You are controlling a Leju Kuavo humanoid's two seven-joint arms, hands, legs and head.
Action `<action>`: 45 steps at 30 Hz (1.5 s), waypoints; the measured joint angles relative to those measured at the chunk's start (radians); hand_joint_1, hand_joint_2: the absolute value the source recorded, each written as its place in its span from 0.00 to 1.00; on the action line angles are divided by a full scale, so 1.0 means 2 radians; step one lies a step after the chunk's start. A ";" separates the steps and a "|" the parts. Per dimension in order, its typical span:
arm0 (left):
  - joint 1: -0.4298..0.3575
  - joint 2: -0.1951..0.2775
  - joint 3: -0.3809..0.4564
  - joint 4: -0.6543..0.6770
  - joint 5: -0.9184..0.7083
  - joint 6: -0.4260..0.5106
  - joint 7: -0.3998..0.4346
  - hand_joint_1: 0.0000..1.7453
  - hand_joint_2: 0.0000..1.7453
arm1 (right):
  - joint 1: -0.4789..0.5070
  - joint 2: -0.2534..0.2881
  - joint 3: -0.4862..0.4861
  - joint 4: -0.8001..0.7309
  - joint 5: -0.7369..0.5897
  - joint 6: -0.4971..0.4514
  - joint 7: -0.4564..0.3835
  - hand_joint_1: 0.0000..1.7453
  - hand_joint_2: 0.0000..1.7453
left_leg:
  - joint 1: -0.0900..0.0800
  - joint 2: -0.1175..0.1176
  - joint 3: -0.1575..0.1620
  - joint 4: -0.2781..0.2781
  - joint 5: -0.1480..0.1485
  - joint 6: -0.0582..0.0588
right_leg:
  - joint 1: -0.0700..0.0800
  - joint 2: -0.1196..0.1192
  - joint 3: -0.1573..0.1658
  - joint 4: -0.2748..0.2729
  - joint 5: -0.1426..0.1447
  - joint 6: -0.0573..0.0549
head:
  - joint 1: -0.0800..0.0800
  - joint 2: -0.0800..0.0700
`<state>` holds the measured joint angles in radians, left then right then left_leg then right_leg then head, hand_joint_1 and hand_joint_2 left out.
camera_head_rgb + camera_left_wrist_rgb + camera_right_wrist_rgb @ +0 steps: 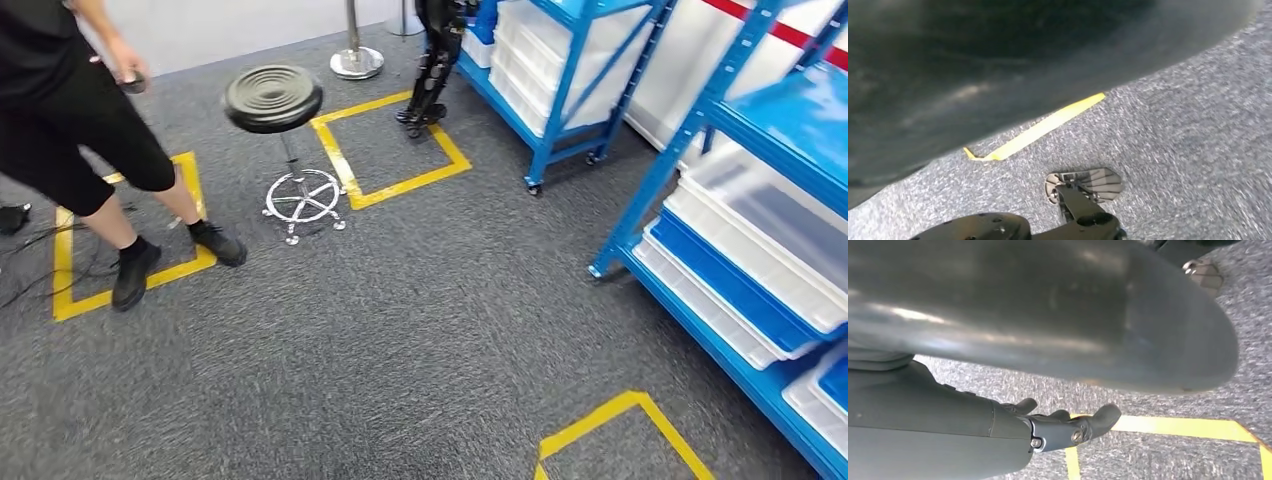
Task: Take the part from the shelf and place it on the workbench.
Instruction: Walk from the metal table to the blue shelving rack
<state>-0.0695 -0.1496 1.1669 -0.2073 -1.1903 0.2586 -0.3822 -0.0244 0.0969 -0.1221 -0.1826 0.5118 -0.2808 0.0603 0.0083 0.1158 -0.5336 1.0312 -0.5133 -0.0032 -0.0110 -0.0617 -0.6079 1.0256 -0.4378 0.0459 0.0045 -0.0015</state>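
Note:
In the head view a blue shelf unit [650, 190] stands at the right, holding white and blue bins [770, 230] on its lower levels. A second blue shelf [560, 100] with white bins stands farther back. My right hand [1068, 426] hangs beside my body over grey carpet, its dark fingers loosely apart and holding nothing. I cannot make out a single part in the bins from here.
A person in black [70, 110] stands at the left on a yellow taped square. A black round stool [273, 97] stands mid-floor, with another robot's legs [432, 70] and a pole base [356, 62] behind it. A yellow tape corner [620, 415] lies near me.

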 joint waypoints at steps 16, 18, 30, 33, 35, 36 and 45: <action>0.002 -0.003 0.000 0.000 0.002 0.044 -0.020 0.00 0.00 | 0.004 0.000 0.000 0.000 0.001 -0.002 0.000 0.00 0.00 | 0.009 -0.093 -0.017 0.010 0.009 0.002 | -0.004 0.101 -0.003 0.001 0.001 -0.003 | -0.003 0.000; 0.001 -0.003 0.000 0.000 0.000 0.052 -0.021 0.00 0.00 | 0.006 0.000 0.000 0.001 0.001 -0.002 0.000 0.00 0.00 | 0.009 -0.080 -0.014 0.005 0.012 0.010 | -0.002 0.079 -0.017 0.021 -0.009 -0.001 | -0.001 0.000; 0.000 -0.005 0.000 0.000 -0.010 0.048 -0.002 0.00 0.00 | 0.000 0.001 0.000 0.001 0.007 0.000 0.000 0.00 0.00 | -0.002 -0.005 0.002 0.000 -0.002 0.002 | 0.003 0.001 -0.002 0.000 0.001 -0.002 | 0.001 0.000; -0.002 -0.004 0.000 0.000 -0.011 0.022 0.012 0.00 0.00 | 0.002 0.000 0.000 0.001 0.009 0.002 0.000 0.00 0.00 | 0.002 -0.025 0.001 0.022 -0.020 -0.005 | -0.004 0.018 0.004 -0.005 0.004 -0.012 | -0.001 0.000; -0.001 -0.003 0.000 0.001 -0.011 0.005 0.023 0.00 0.00 | 0.001 -0.001 0.000 0.001 0.011 0.004 0.000 0.00 0.00 | 0.003 -0.049 -0.024 0.078 -0.050 -0.006 | -0.005 0.027 0.006 -0.006 0.004 -0.018 | -0.004 0.000; 0.000 -0.002 0.000 0.001 -0.011 -0.001 0.027 0.00 0.00 | 0.000 -0.001 0.000 0.001 0.012 0.005 0.000 0.00 0.00 | 0.003 -0.055 -0.041 0.110 -0.064 -0.007 | -0.005 0.033 0.006 -0.006 0.004 -0.019 | -0.005 0.000; 0.001 0.001 0.000 0.001 -0.011 -0.019 0.050 0.00 0.00 | 0.001 -0.002 0.000 0.001 0.016 0.008 0.005 0.00 0.00 | 0.008 -0.097 -0.014 0.008 0.008 -0.005 | -0.003 0.092 0.003 -0.002 0.003 -0.007 | -0.004 0.000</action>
<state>-0.0670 -0.1479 1.1663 -0.2046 -1.2116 0.2197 -0.2824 -0.0234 0.0938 -0.1225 -0.1811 0.5436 -0.2642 0.0696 0.0244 -0.0788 -0.5612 1.0468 -0.4978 -0.0127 -0.0161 0.1216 -0.6022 1.0226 -0.4318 0.0316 -0.0035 -0.0015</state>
